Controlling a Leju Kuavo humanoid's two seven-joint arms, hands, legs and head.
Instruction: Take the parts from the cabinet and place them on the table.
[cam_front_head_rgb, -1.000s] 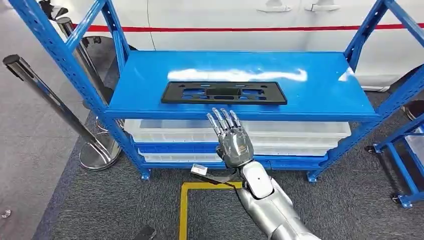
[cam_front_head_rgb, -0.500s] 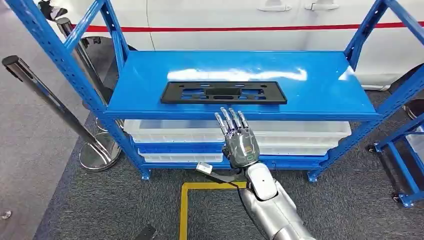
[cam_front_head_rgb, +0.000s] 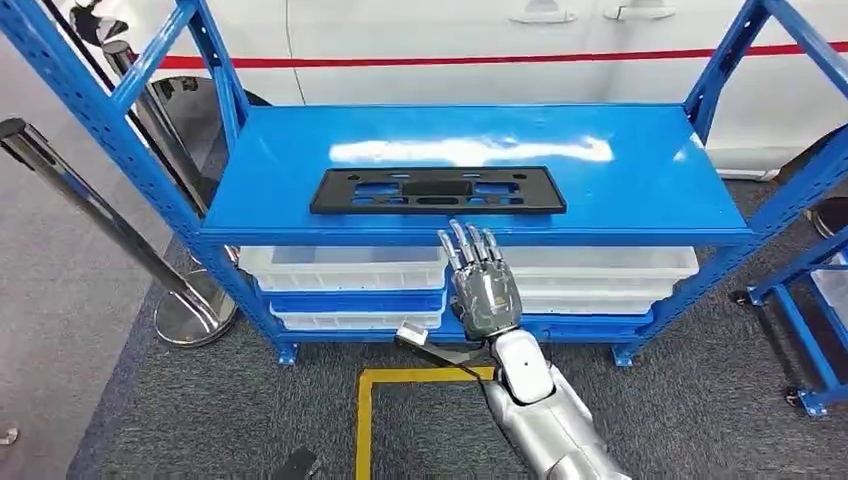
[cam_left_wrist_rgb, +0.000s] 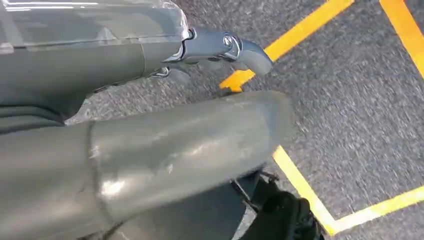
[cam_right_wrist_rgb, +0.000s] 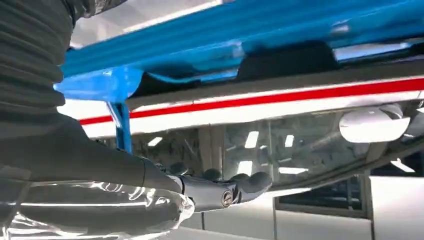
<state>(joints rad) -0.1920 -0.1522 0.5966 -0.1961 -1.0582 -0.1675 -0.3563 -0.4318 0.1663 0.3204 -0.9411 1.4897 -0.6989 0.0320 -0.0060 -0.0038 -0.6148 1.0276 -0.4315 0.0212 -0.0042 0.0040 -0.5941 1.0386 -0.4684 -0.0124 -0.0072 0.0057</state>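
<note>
- Your right hand (cam_front_head_rgb: 484, 288) hovers empty, fingers spread, just in front of the blue shelf's (cam_front_head_rgb: 640, 180) front edge.
- The black plastic part (cam_front_head_rgb: 438, 191) lies flat on that shelf, apart from the fingertips.
- Your left hand (cam_left_wrist_rgb: 150, 145) is blurred; you cannot tell its state.
- The shelf hides part of the white bins (cam_front_head_rgb: 345, 268).

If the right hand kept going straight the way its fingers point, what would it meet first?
Probably the white car behind the blue shelf, passing over the black plate; the right hand looks slightly above the shelf's front edge, though depth is unclear.
</note>
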